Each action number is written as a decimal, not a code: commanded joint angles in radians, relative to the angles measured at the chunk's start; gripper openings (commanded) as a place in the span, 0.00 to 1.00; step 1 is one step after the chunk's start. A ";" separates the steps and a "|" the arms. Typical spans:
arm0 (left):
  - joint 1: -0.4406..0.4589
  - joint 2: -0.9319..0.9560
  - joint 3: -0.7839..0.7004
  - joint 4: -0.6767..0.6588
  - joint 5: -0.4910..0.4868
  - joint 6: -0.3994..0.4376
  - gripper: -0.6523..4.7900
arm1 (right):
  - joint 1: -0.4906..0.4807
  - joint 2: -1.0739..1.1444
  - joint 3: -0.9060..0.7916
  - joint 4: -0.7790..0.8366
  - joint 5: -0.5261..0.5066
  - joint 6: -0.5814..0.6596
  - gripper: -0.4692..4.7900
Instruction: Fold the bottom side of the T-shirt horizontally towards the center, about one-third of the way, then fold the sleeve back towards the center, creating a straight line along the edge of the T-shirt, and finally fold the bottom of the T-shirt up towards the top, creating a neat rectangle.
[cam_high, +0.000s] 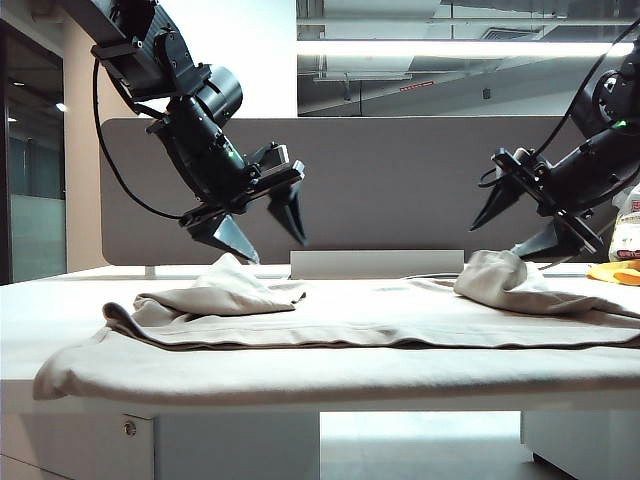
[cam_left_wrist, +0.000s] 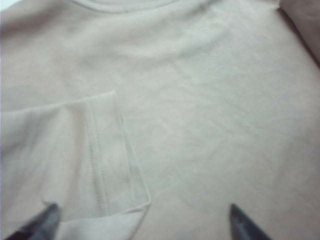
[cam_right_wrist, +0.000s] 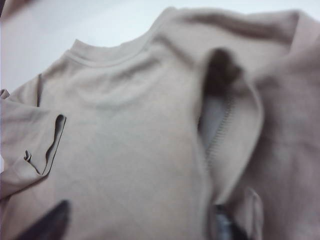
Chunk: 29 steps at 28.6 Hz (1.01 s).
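Behind the white surface (cam_high: 30, 300) stood a grey divider panel (cam_high: 400, 190), with a low pale block (cam_high: 376, 264) at its foot. Off at the right edge sat a small yellow thing (cam_high: 615, 272) and, just behind it, a white packet (cam_high: 628, 232) whose print was too small to read. Nothing stood between the arms and the cloth.

The T-shirt (cam_high: 330, 330) lay spread across nearly the whole surface, pale beige, plain, no print or label showing. Its near edge draped over the front of the surface. A folded layer with a dark straight edge ran across the middle. Two bunched humps rose from it, one at the left, one at the right. The ribbed collar (cam_right_wrist: 107, 54) showed in the right wrist view, and a stitched sleeve hem (cam_left_wrist: 97, 155) lay folded over the body in the left wrist view.

The left gripper (cam_high: 262, 225) hung just above the left hump, fingers (cam_left_wrist: 40, 222) spread apart and gripping nothing. The right gripper (cam_high: 525, 222) hung over the right hump, fingers (cam_right_wrist: 47, 222) likewise parted, the lower one touching the cloth.
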 joint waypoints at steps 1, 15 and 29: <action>-0.005 -0.004 0.002 0.019 0.019 -0.002 0.91 | 0.006 -0.008 0.002 0.005 -0.056 -0.001 0.89; -0.015 -0.003 0.000 0.040 0.023 -0.053 0.91 | 0.127 -0.008 0.002 0.003 -0.152 0.047 0.89; -0.015 -0.004 -0.001 -0.039 0.024 -0.051 0.91 | 0.132 -0.008 0.002 0.013 -0.009 0.097 0.67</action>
